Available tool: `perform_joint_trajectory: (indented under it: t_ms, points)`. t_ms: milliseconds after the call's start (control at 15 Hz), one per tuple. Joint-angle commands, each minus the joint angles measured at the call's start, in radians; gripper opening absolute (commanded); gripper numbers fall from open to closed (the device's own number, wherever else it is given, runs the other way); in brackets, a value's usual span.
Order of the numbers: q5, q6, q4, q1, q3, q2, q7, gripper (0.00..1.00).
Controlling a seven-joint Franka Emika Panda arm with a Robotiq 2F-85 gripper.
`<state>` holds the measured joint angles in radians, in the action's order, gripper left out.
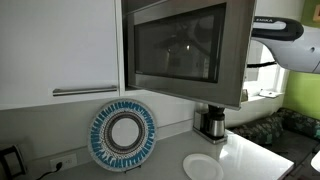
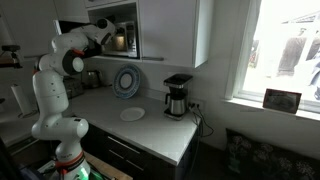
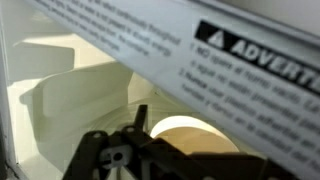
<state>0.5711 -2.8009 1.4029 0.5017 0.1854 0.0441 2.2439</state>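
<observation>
A microwave (image 2: 122, 38) is built in under the upper cabinets, and its door (image 1: 180, 50) stands swung open. My gripper (image 2: 103, 28) is up at the microwave's opening, close to the door. In the wrist view the dark gripper (image 3: 140, 140) fills the bottom edge. Beyond it I see the cream-coloured inside of the microwave and its round turntable (image 3: 185, 130). A strip with a printed warning label (image 3: 230, 55) crosses the top of that view. The fingertips do not show clearly. Nothing shows between them.
A white plate (image 1: 203, 167) lies on the counter (image 2: 150, 125). A blue patterned plate (image 1: 123, 135) leans upright against the wall. A coffee maker (image 2: 177, 97) stands near the window. My arm (image 1: 285, 30) reaches in from beside the door. White cabinets (image 1: 60, 45) flank the microwave.
</observation>
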Motion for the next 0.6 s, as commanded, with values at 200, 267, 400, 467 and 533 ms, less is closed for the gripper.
perform_joint_trajectory:
  t_ms: [200, 267, 400, 467, 533]
  points:
    - [-0.017, 0.001, -0.006, -0.126, -0.13, 0.002, 0.012, 1.0]
    - [-0.017, 0.001, -0.006, -0.126, -0.13, 0.002, 0.012, 1.0]
    - [-0.045, -0.007, 0.008, -0.12, -0.132, -0.003, 0.021, 1.0]
    - [-0.07, -0.015, 0.019, -0.116, -0.132, -0.007, 0.038, 1.0]
    - [-0.066, -0.011, 0.033, -0.109, -0.14, -0.02, 0.029, 1.0]
